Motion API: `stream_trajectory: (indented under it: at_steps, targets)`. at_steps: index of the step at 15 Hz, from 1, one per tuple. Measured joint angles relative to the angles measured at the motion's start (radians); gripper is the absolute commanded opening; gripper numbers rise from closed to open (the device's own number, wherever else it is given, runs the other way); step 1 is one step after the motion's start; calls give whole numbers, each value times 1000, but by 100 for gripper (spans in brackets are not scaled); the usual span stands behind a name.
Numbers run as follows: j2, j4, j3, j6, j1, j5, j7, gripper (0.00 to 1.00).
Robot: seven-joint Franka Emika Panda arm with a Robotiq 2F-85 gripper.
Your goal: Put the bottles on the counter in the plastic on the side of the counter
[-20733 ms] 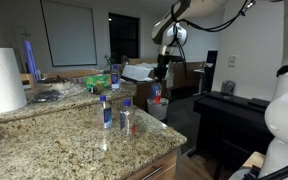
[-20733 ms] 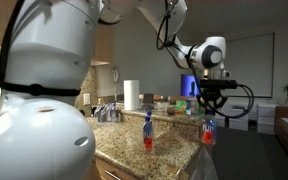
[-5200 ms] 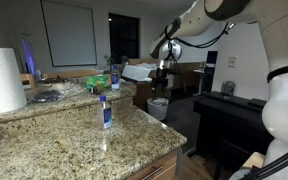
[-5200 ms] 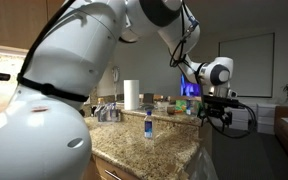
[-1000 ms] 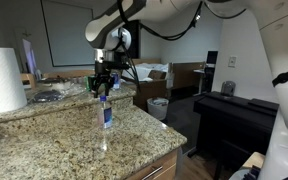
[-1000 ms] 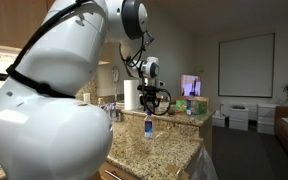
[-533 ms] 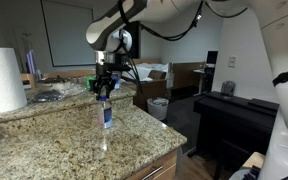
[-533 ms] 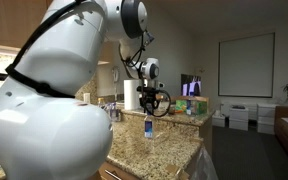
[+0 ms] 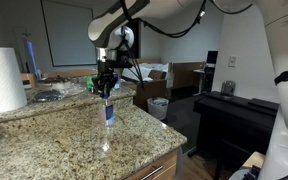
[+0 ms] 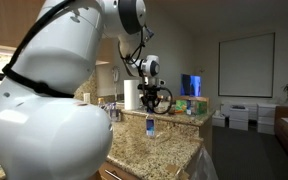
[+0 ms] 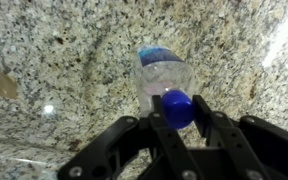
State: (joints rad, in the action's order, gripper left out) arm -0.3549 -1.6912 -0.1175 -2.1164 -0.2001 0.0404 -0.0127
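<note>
One clear water bottle with a blue label hangs from my gripper just above the speckled granite counter; it also shows in an exterior view from another side. My gripper hangs straight down over it. In the wrist view the fingers press both sides of the bottle's blue cap, so the gripper is shut on the bottle. The plastic-lined bin stands on the floor beyond the counter's end.
A big white paper-towel roll stands at the counter's left, also seen behind the bottle. Green and mixed clutter lies on the back counter. Black piano-like furniture sits to the right. The robot's white body fills one side.
The gripper has moved sideways from near the bin to over the bottle and its fingers are now on the cap. The bottle has moved slightly up.
</note>
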Motion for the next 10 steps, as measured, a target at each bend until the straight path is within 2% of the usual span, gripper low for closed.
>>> stream_trajectory:
  at_steps: [4, 6, 10]
  targets:
    - [79, -2, 55, -2, 58, -30, -9, 8]
    - [112, -2, 85, 4, 122, -22, -41, 8]
    - [122, -3, 150, 24, 270, 65, -175, 8]
